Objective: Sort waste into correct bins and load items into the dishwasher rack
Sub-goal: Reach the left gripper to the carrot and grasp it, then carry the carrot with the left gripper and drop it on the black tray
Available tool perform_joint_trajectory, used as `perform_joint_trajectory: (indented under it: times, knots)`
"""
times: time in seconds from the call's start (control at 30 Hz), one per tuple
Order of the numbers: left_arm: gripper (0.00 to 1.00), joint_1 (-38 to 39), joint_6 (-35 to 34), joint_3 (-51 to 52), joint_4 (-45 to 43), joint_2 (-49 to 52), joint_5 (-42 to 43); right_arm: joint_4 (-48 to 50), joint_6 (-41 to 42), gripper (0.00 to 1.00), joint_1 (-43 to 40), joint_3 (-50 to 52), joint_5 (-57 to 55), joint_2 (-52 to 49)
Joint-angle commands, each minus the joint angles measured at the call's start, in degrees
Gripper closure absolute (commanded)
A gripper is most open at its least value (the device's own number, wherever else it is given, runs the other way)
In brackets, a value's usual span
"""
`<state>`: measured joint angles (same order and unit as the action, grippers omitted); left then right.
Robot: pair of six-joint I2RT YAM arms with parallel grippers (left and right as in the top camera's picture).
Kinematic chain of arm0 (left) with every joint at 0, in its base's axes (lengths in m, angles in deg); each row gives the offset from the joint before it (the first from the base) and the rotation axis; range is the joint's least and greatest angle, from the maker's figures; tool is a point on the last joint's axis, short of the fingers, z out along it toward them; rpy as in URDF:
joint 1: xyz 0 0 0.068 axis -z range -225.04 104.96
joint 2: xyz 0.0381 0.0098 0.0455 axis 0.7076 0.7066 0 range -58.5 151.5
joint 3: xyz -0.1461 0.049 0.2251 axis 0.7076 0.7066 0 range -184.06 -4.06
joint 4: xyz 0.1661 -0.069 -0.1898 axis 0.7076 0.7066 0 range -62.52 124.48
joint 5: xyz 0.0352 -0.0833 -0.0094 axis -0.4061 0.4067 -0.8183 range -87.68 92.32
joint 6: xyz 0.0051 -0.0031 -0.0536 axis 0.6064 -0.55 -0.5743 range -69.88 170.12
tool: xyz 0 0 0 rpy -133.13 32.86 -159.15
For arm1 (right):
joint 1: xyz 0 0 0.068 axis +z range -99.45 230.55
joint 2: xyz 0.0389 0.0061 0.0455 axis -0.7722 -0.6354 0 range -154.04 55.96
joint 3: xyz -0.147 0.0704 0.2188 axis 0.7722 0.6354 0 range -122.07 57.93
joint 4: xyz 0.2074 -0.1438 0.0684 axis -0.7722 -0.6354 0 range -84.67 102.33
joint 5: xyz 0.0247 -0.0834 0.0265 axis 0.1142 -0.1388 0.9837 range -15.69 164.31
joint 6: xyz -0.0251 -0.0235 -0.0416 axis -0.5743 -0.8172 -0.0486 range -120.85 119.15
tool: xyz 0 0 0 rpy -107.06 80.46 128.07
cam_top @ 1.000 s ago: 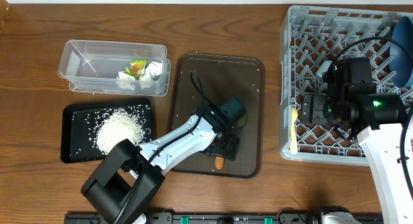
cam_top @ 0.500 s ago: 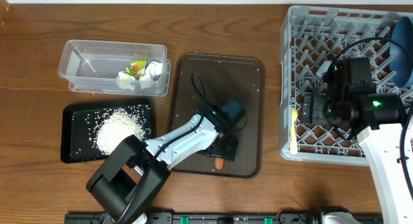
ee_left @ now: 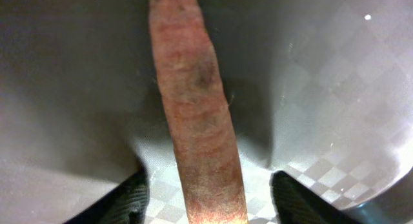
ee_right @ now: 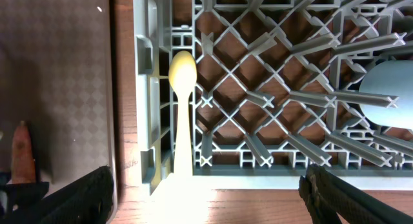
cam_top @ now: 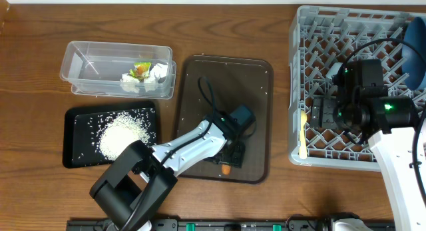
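**Left hand and carrot stick on the serving tray.** The left hand [ee_left: 216, 201] hangs low over the front part of the dark brown serving tray [cam_top: 256, 111]. Its two fingers [ee_left: 132, 199] are spread and grip nothing. The carrot stick [ee_left: 193, 121] lies flat on that tray, directly under the hand and centred in the gap, with a strip of bare tray showing on either side of it. Its long axis runs straight ahead of the wrist camera, square to the line along which the fingers would close, so a plain pinch should catch it across its narrow width. From overhead, only its orange tip shows beyond the hand, toward the tray's front rim.

The right hand [ee_right: 213, 193] is likewise open and empty. It sits well to the right of the serving tray, above the dishwasher rack [cam_top: 313, 31] and beside the pale yellow spoon [ee_right: 182, 121], so the left arm is plainly the nearer one. The black tray [cam_top: 74, 154], holding rice, lies on the desk just left of the serving tray and is probably where the stick belongs.
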<state>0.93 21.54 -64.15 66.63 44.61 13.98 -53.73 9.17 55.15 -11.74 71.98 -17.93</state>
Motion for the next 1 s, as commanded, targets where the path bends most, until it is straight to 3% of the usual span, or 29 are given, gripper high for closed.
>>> perform_joint_trajectory:
  times: [0.0,0.6,0.8,0.97]
  knots:
    - [0.47,0.1,-0.3,0.8,0.2,0.6,-0.8,0.0,-0.5,0.09,-0.5,0.2,-0.5,-0.4]
    - [0.78,0.0,-0.2,2.2,0.6,0.6,-1.6,0.0,-0.5,0.08,-0.5,0.2,-0.5,-0.4]
    - [0.81,-1.6,0.9,0.8,3.0,-1.1,-2.5,0.1,-0.5,0.08,-0.5,0.2,-0.5,-0.4]
    - [0.81,-6.1,1.0,-2.1,9.8,-6.3,-8.6,0.1,-0.5,0.08,-0.5,0.2,-0.5,-0.4]
